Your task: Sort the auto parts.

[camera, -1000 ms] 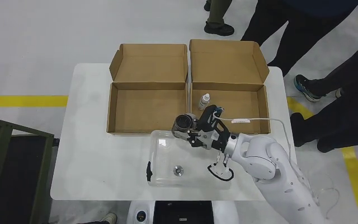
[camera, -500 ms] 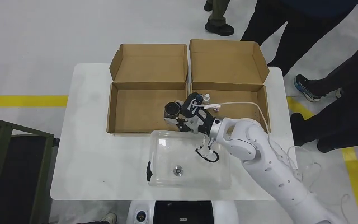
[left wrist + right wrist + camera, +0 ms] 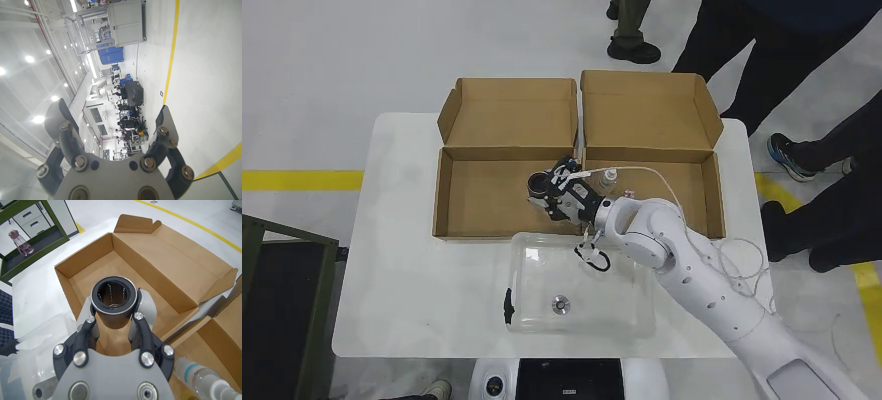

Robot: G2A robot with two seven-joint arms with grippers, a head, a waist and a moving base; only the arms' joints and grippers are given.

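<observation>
**Bearing held over the left box, ready to be let go**

The right gripper (image 3: pixel 115 306) pinches a black cylindrical metal bearing sleeve (image 3: pixel 113 311) between its two fingers. It clamps across the body of the sleeve, so the open bore with its rows of small balls faces the wrist camera. This sideways hold leaves the sleeve's lower side free, and I judge it would drop straight down once the fingers part.

The sleeve hangs over the floor of the left-hand open brown cardboard box (image 3: pixel 492 195), on the side nearest the right-hand brown cardboard box (image 3: pixel 682 190). It looks clear of the cardboard, though how high it sits cannot be told.

A small clear plastic bottle with a white cap (image 3: pixel 191 370) stands in the right-hand box. That suggests each box takes one kind of part and that the left one is meant for the sleeve.

The clear plastic tray (image 3: pixel 622 300) sits on the white table (image 3: pixel 402 250) in front of the boxes. It holds a small round metal part (image 3: pixel 561 304), so the sorting seems only partway done.

The left gripper (image 3: pixel 113 111) is spread wide and holds nothing. It points out into the hall, probably parked there so the working arm has room
</observation>
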